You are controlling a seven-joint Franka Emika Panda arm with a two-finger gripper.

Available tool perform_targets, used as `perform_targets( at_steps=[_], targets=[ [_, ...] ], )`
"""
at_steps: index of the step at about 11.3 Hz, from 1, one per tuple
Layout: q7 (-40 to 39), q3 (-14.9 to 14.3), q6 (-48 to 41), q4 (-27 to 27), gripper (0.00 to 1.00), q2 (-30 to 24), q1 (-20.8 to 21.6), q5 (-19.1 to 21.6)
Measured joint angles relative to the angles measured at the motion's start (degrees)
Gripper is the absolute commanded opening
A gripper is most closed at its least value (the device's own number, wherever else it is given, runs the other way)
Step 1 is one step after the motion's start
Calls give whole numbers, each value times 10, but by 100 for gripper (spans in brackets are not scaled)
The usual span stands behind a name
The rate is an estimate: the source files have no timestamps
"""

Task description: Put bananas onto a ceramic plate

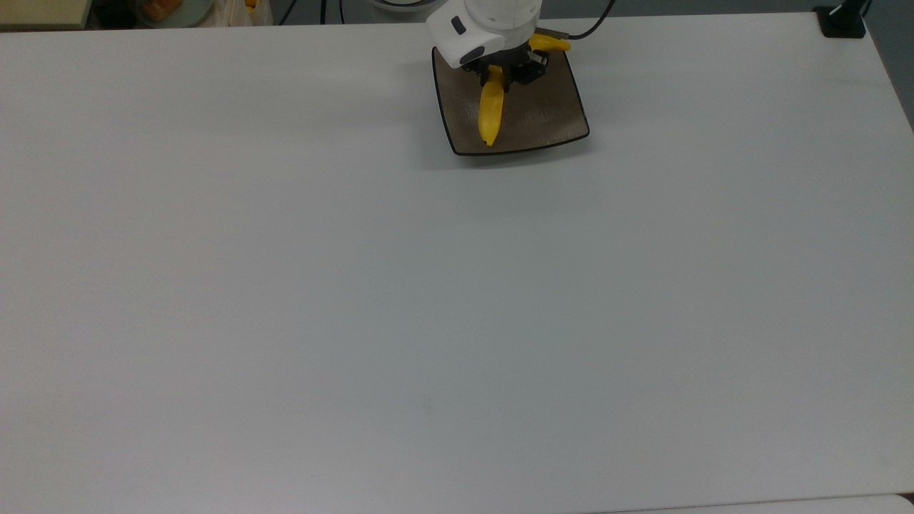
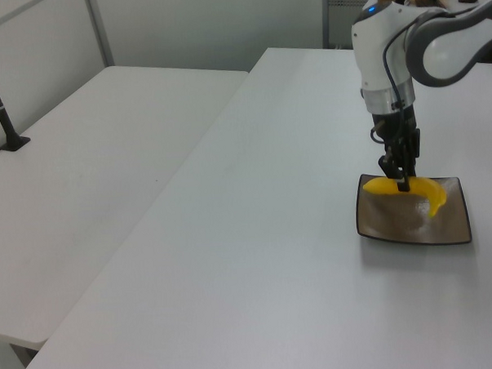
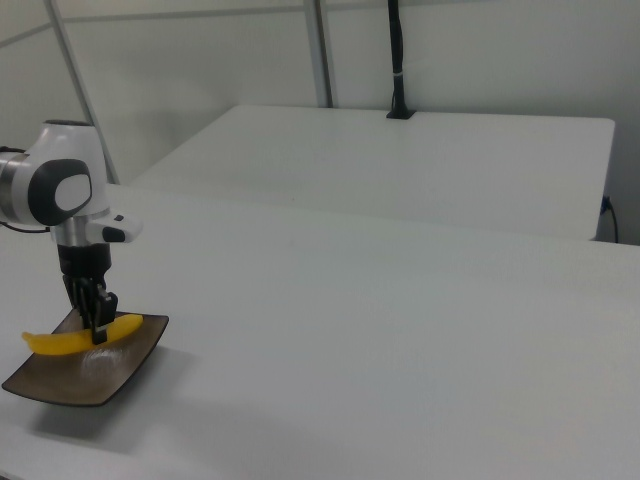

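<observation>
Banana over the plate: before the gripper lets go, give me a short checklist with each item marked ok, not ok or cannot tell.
1. Grip: the gripper is shut on the banana near its middle: ok.
2. Position: in the top view the banana lies over the ceramic plate, inside the rim: ok.
3. Overhang: in the right view one banana end reaches past the plate's edge toward the right view's left: cannot tell if that is only perspective.
4. Contact: whether the banana already rests on the plate surface: cannot tell.
5. Plate: flat on the table, not tipped: ok.
</observation>
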Motion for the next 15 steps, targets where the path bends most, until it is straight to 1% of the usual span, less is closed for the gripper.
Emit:
perform_targets(
  at_steps=[4, 5, 8, 10, 12, 13, 14, 15],
  targets=[
    [12, 4, 5, -14, 0, 0, -1, -8],
    [14, 4, 5, -14, 7, 0, -1, -12],
    [18, 4, 5, -15, 9, 0, -1, -23],
    [18, 4, 5, -16, 22, 0, -1, -23],
    [19, 4, 5, -17, 25, 0, -1, -23],
    [19, 4, 5, -17, 32, 0, -1, -23],
    [19, 4, 5, -17, 33, 0, -1, -23],
    [19, 4, 5, -17, 42, 0, -1, -24]
  ],
)
